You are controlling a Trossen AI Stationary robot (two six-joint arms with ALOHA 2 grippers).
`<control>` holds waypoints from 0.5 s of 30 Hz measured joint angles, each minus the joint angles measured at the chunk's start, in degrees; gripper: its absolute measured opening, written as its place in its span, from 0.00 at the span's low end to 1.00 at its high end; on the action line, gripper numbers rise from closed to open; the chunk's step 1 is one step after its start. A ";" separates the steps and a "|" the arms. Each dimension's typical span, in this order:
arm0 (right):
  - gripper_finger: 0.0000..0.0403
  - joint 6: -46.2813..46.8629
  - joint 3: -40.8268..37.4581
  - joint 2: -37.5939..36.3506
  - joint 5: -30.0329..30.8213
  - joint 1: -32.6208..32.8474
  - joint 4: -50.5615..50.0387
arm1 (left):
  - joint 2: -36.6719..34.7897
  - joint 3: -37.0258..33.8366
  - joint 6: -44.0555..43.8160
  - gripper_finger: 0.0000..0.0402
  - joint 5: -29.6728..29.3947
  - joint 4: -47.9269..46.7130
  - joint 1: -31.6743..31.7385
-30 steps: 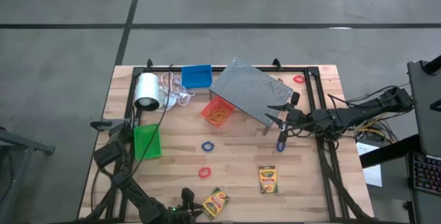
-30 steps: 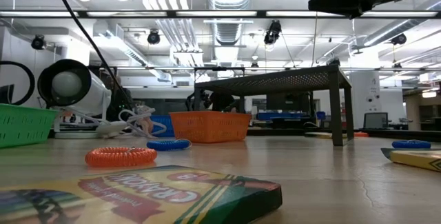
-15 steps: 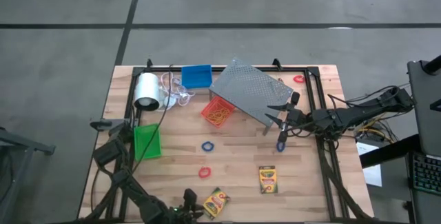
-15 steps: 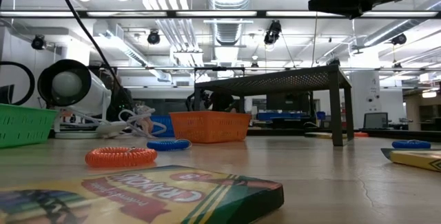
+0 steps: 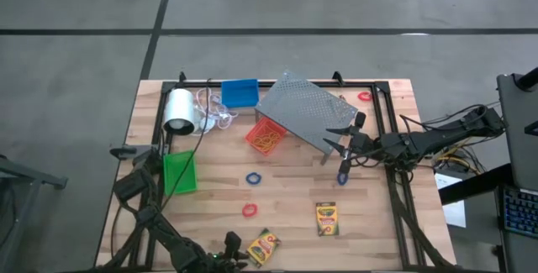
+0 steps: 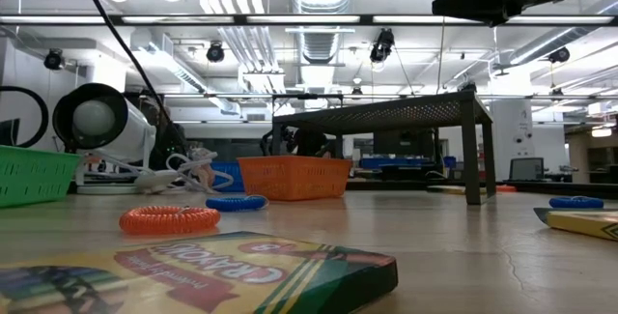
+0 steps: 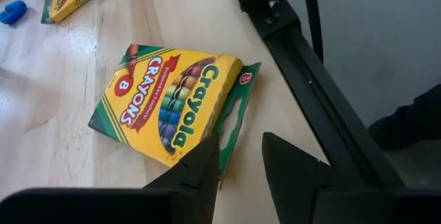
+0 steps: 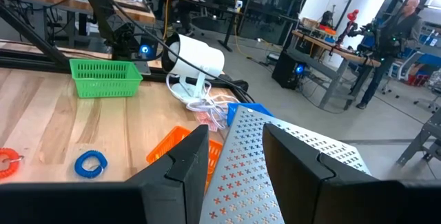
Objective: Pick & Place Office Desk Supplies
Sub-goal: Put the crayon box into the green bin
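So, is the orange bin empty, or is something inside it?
Not empty. The high view shows yellowish loops lying inside the orange bin; what they are cannot be told.

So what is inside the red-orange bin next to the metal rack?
The red-orange bin holds a tangle of thin yellowish loops, seen from above. The rack stands close beside it and does not cover its inside. In the low view the bin's wall hides the contents.

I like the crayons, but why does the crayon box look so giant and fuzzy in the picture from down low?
In the low view, the crayon box lies right in front of the camera, so it fills the bottom and its near edge blurs; the ceiling lights glare white. In the left wrist view the same box reads sharply, with soft shadows on the wooden table.
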 joint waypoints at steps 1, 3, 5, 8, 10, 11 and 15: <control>0.34 0.11 0.00 0.00 0.00 0.02 0.00 | -0.09 -0.39 -0.42 0.30 0.17 0.23 0.39; 0.34 0.07 0.00 0.00 0.00 0.00 0.01 | -0.23 -1.24 -1.66 0.30 0.41 0.61 1.12; 0.34 0.02 0.00 0.01 0.00 0.00 0.00 | -0.29 -2.16 -2.21 0.30 0.35 1.01 1.80; 0.34 0.04 0.00 0.00 0.00 0.02 0.00 | -0.36 -2.93 -2.43 0.30 -0.04 1.09 2.66; 0.34 0.09 0.00 0.01 0.00 0.00 0.00 | -0.40 -3.09 -1.83 0.30 -0.29 0.86 3.08; 0.34 0.11 0.00 0.02 0.00 0.02 0.00 | -0.40 -3.13 -1.44 0.30 -0.47 0.75 3.26; 0.34 0.06 0.00 0.01 0.00 0.01 0.00 | -0.38 -3.22 0.20 0.30 -1.25 0.67 3.72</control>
